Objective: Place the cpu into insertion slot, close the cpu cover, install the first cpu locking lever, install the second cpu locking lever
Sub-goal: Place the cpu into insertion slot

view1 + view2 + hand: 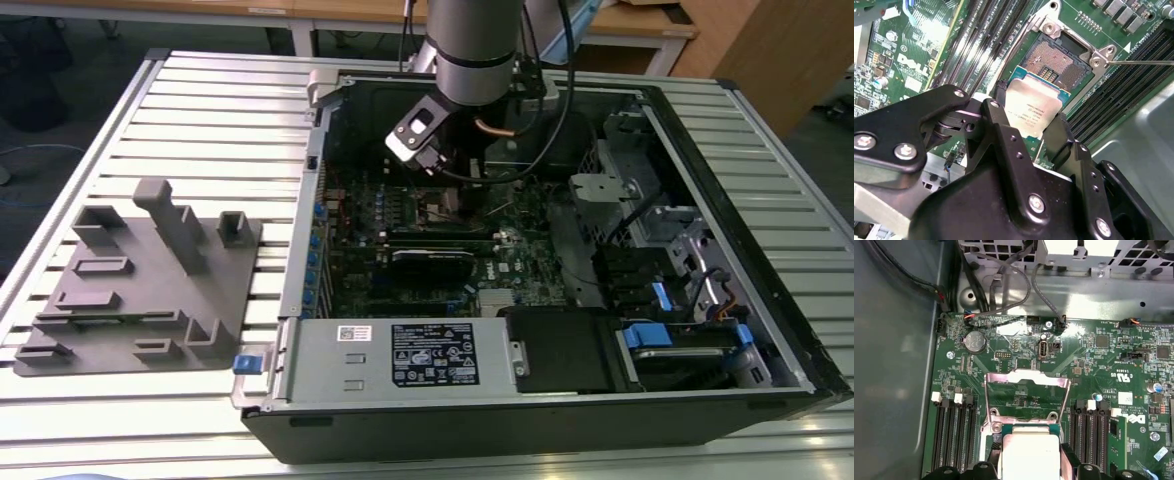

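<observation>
My gripper [451,185] reaches down into the open computer case [747,160] over the motherboard. In both wrist views its black fingers [999,125] are shut on the cpu [1034,112], a silver-topped square chip [1030,455] held by two opposite edges. The insertion slot [1061,60] lies open just beyond the chip, its contacts bare inside a silvery rim. The chip hangs near it and apart from it. The cpu cover [1026,376] stands raised on its hinge behind the chip in the first wrist view. A thin locking lever [1141,62] sticks out from the socket's corner.
Long black memory slots [989,35] flank the socket on both sides. Cables [1004,285] run along the case wall above the board. A power supply box [400,350] and drive bays with blue tabs [654,300] fill the case's near end. A grey fixture [134,280] sits on the table at the exterior view's left.
</observation>
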You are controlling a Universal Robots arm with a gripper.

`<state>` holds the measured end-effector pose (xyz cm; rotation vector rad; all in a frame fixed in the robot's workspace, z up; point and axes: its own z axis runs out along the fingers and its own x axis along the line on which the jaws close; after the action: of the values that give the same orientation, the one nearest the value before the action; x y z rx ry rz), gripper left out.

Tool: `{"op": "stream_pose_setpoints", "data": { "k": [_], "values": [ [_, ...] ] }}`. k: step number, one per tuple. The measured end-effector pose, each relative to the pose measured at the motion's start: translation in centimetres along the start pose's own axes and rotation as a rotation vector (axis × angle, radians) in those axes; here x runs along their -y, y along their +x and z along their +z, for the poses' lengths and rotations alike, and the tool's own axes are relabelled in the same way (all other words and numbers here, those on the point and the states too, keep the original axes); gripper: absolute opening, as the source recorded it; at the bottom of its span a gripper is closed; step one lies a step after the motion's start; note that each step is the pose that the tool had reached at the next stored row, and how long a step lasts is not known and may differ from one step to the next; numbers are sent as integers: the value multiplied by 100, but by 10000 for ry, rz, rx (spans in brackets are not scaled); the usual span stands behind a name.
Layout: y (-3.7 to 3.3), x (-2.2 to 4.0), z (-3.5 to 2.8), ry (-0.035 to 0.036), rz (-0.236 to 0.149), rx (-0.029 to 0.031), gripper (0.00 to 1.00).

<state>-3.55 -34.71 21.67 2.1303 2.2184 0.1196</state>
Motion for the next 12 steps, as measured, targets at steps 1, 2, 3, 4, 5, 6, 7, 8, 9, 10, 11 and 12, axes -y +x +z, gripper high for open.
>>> {"op": "stream_pose_setpoints", "data": {
  "k": [1, 2, 3, 4, 5, 6, 7, 8, 9, 10, 11, 12],
  "values": [
    [0, 0, 0, 2, 1, 1, 54],
    [1, -1, 2, 80, 4, -5, 54],
    [1, -1, 3, 236, 5, -13, 54],
    [0, -2, 2, 323, 5, -13, 54],
    [0, -2, 1, 351, 4, -12, 54],
    [0, -2, 1, 353, 5, -11, 54],
    [0, -2, 1, 354, 5, -12, 54],
    [0, -2, 2, 354, 5, -14, 54],
    [0, -2, 2, 354, 5, -14, 54],
    [0, 4, 3, 354, 8, -30, 54],
    [1, 17, 2, 352, 14, -55, 54],
    [1, 29, 1, 352, 22, -70, 54]
  ]
}}
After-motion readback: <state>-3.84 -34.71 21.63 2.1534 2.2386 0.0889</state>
